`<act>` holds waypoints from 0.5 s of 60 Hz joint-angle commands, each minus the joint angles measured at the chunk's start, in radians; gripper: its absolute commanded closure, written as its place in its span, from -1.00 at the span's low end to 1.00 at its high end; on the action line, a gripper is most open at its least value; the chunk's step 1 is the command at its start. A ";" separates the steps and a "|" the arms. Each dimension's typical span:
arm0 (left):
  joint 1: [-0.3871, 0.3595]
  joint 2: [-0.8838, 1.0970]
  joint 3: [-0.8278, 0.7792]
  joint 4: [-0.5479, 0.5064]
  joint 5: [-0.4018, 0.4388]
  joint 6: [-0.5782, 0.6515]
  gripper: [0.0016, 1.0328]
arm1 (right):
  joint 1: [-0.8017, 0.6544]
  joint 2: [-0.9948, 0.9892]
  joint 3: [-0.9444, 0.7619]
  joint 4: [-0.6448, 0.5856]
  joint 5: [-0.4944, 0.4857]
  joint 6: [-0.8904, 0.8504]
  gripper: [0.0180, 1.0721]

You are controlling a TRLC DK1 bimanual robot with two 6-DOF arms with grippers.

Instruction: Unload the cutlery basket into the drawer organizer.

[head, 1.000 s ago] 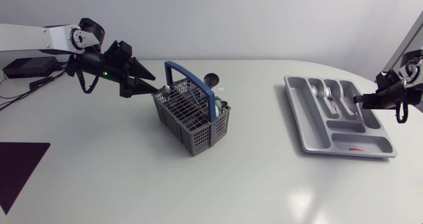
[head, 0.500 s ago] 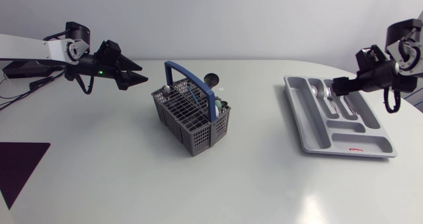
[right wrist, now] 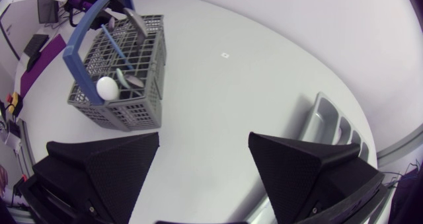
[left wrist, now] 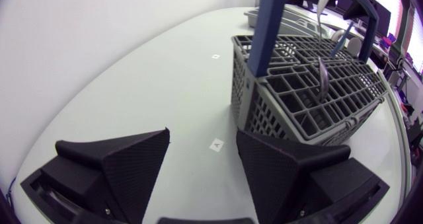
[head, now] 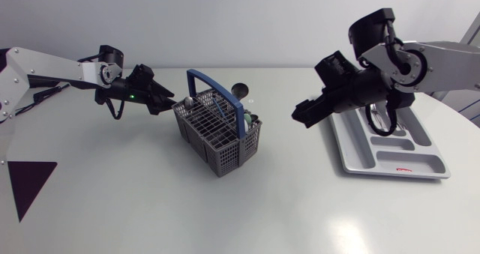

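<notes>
The grey cutlery basket (head: 217, 132) with a blue handle (head: 212, 88) stands mid-table and holds several utensils (head: 219, 106). My left gripper (head: 166, 104) hovers open and empty just off its left side; in the left wrist view the basket (left wrist: 310, 85) lies ahead of the open gripper (left wrist: 201, 137), nearer one finger. My right gripper (head: 301, 113) hangs open and empty between the basket and the grey drawer organizer (head: 358, 150). In the right wrist view the basket (right wrist: 119, 72) is ahead of the gripper (right wrist: 204, 137) and the organizer (right wrist: 327, 121) is beside it.
My right arm (head: 390, 63) covers the organizer's far half, hiding most of what lies in it. A dark mat (head: 30, 185) sits at the table's left edge. Small white markers (left wrist: 216, 145) dot the tabletop near the basket.
My right arm has swung from over the organizer to the left, toward the basket, and its gripper has opened. My left gripper drew back, then came in again beside the basket.
</notes>
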 commanded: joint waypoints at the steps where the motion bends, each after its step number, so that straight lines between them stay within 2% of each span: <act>1: -0.017 -0.032 -0.054 -0.032 0.029 0.028 -0.46 | 0.038 0.037 -0.027 -0.017 -0.018 0.020 -0.85; 17: -0.049 -0.138 -0.194 -0.055 0.064 0.082 -0.46 | 0.125 0.138 -0.030 -0.004 -0.029 0.019 -0.85; 30: -0.116 -0.240 -0.364 -0.064 0.065 0.125 -0.46 | 0.133 0.204 -0.011 0.040 -0.018 0.022 -0.85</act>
